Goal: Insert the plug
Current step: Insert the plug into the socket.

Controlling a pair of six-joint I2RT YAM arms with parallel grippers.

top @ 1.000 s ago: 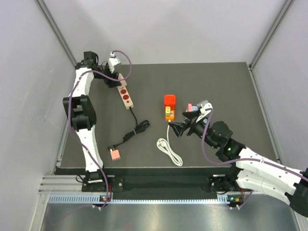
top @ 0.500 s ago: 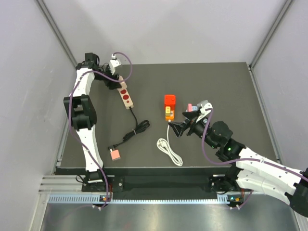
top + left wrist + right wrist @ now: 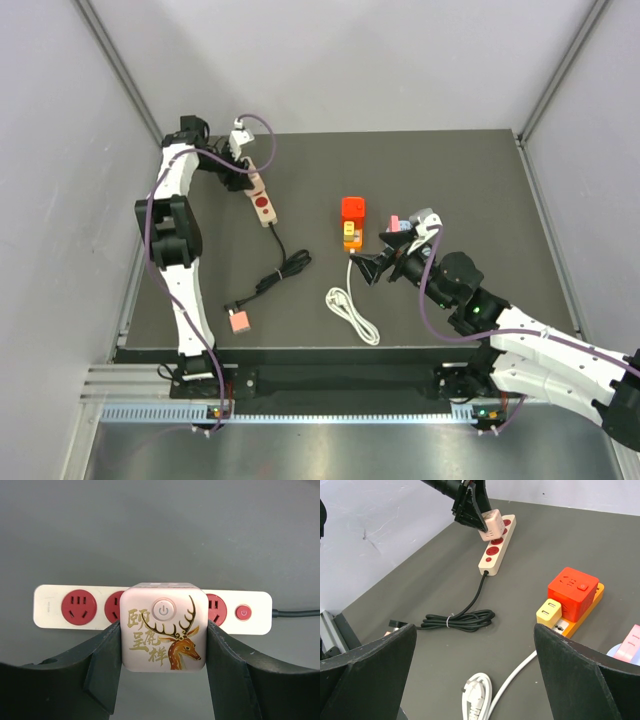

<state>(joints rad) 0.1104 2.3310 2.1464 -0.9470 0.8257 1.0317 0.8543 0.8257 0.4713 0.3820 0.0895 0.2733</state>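
The plug [image 3: 353, 208], a bright red cube, sits on the orange power strip [image 3: 351, 236] at mid-table; the right wrist view shows the red plug [image 3: 572, 592] on the orange strip [image 3: 585, 612] too. My right gripper [image 3: 372, 268] hovers just right of the strip, open and empty [image 3: 475, 630]. At the far left, my left gripper [image 3: 243, 160] is shut on a pale pink cube adapter [image 3: 162, 630] with a deer print. It holds the adapter over the white strip with red sockets [image 3: 50, 609]. I cannot tell whether the adapter touches that strip.
A yellow adapter [image 3: 549, 612] sits on the orange strip beside the plug. The white strip's black cord [image 3: 285, 270] coils toward a pink plug [image 3: 239, 320]. A white cable [image 3: 350, 310] loops near the front. A pink object [image 3: 395, 222] lies by my right gripper.
My left gripper has shifted slightly toward the white strip with the pale cube still in it. The right arm has not moved.
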